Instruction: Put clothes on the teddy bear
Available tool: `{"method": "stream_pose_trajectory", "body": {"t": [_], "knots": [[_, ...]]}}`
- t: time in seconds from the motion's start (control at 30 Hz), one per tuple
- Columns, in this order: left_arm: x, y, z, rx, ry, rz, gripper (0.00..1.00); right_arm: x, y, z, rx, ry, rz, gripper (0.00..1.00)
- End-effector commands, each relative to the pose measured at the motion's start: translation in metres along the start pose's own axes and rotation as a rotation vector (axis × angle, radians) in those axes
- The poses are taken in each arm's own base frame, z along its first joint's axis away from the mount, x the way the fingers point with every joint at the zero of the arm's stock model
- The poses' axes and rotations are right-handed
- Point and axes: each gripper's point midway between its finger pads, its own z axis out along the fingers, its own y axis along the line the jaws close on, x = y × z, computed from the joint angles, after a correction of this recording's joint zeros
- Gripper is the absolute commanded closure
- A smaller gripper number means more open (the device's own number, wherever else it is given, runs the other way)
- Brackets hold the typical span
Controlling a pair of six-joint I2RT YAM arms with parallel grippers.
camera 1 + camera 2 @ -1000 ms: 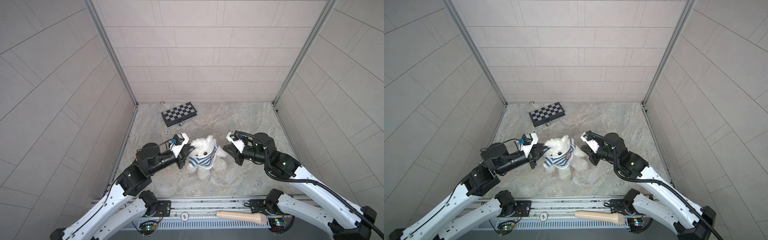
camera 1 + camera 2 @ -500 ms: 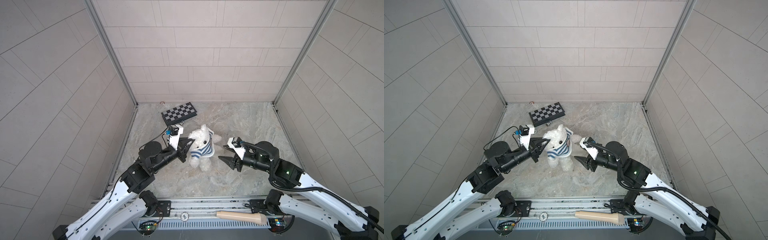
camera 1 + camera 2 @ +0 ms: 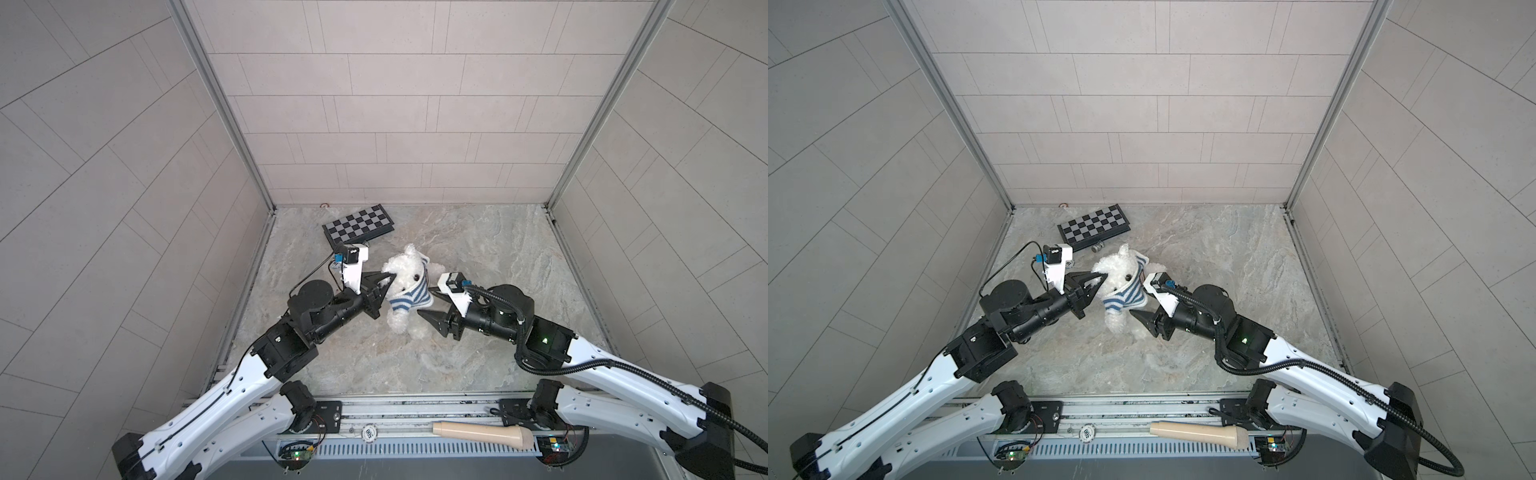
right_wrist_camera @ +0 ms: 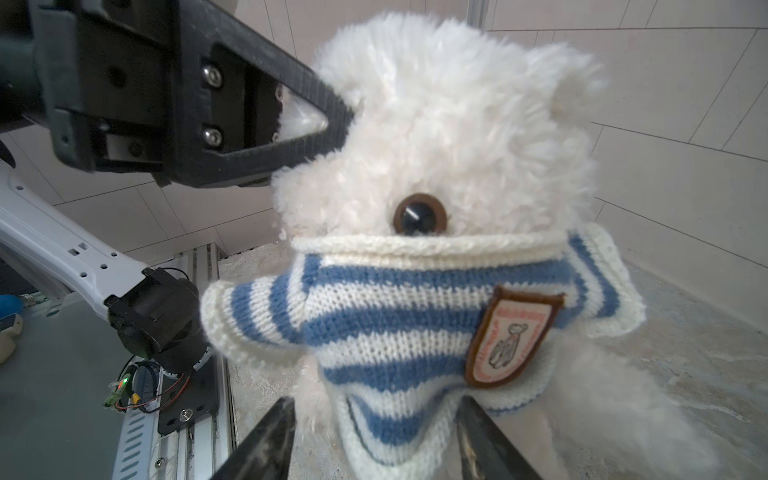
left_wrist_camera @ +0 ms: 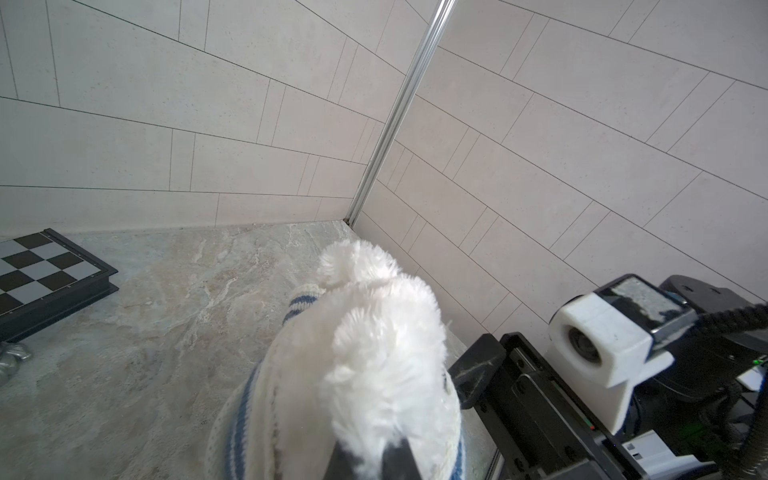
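The teddy bear (image 3: 405, 274) (image 3: 1118, 275), white and fluffy, stands upright mid-floor, its legs down on the stone. A blue-and-white striped shirt (image 3: 409, 297) (image 4: 395, 311) covers its body, and the collar rides up over the face to just under one dark eye. A badge (image 4: 507, 336) sits on the front. My left gripper (image 3: 390, 277) (image 3: 1100, 277) (image 5: 370, 461) is shut on the bear's ear. My right gripper (image 3: 427, 302) (image 3: 1138, 300) (image 4: 374, 401) is open. Its two fingers flank the shirt's lower hem without pinching it.
A folded chessboard (image 3: 359, 224) lies at the back left, with a small metal piece (image 3: 1097, 247) in front of it. A beige handle-like object (image 3: 482, 432) rests on the front rail. Tiled walls close in the back and both sides.
The left gripper has raised the bear by its ear and carried it toward the back. The right gripper has opened, dropped lower and come in at the shirt's hem.
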Motion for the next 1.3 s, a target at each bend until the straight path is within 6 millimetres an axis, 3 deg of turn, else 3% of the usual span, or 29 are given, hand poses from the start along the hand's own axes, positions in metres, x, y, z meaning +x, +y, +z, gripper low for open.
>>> {"method": "stream_pose_trajectory", "body": {"t": [0.0,0.2,0.4,0.93,1.27], "knots": [[-0.023,-0.013,-0.003,0.046,-0.094,-0.011,1.0,-0.021,-0.004,0.0,0.029,-0.075,0.0,0.44],[-0.025,-0.014,-0.004,0.051,-0.096,-0.02,1.0,-0.016,-0.008,0.001,0.053,-0.054,0.0,0.81],[-0.032,-0.016,-0.008,0.05,-0.112,-0.043,1.0,-0.001,-0.014,0.0,0.089,-0.018,-0.004,1.0],[-0.059,-0.018,-0.022,0.021,-0.183,-0.087,1.0,0.046,-0.024,-0.004,0.137,0.12,-0.042,1.0],[-0.078,-0.018,-0.035,0.009,-0.25,-0.137,1.0,0.065,-0.023,-0.002,0.12,0.195,-0.087,1.0]]}}
